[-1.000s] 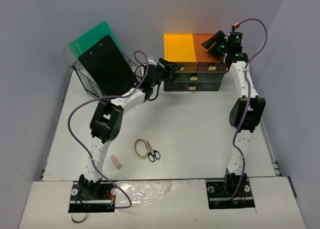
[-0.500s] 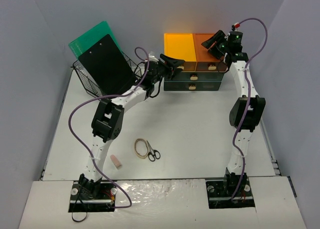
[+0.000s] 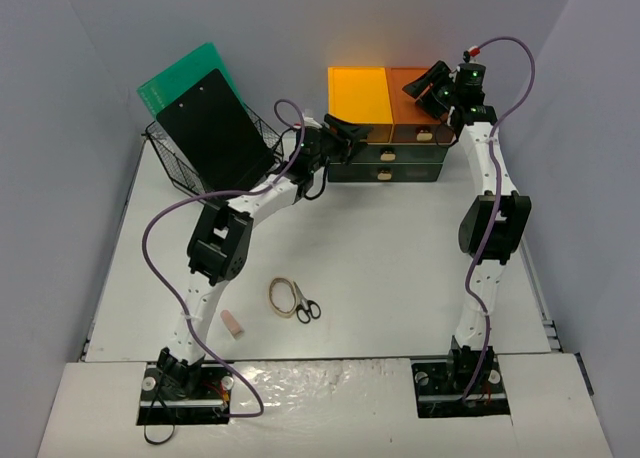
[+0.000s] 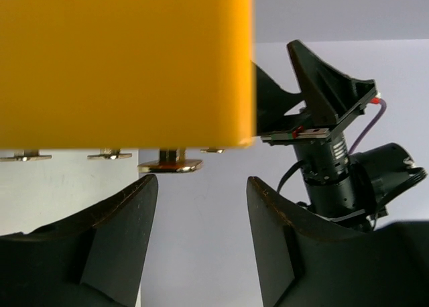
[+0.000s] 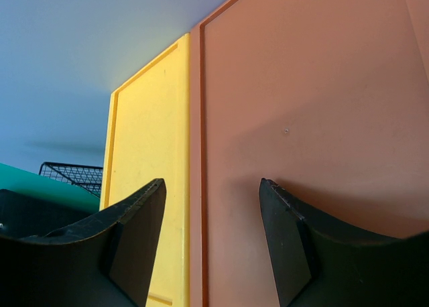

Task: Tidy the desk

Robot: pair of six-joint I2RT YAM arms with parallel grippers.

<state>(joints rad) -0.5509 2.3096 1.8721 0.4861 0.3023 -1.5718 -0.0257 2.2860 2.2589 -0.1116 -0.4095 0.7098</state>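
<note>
Little is tidied yet. Scissors (image 3: 308, 310), what looks like a loop of rubber bands (image 3: 283, 296) and a pink eraser (image 3: 232, 324) lie loose on the desk (image 3: 400, 258), near the arms' bases. The left gripper (image 4: 201, 186), spread and empty, has edged closer to the drawer handle (image 4: 170, 165). The right gripper (image 5: 211, 206), also spread and empty, hovers over the drawer unit (image 3: 360, 98).

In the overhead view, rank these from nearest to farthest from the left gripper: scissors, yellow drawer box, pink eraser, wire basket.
Measured from the left gripper:
1. yellow drawer box, right beside it at the back.
2. wire basket, back left.
3. scissors, toward the front of the desk, near its middle.
4. pink eraser, front left, farthest.
</note>
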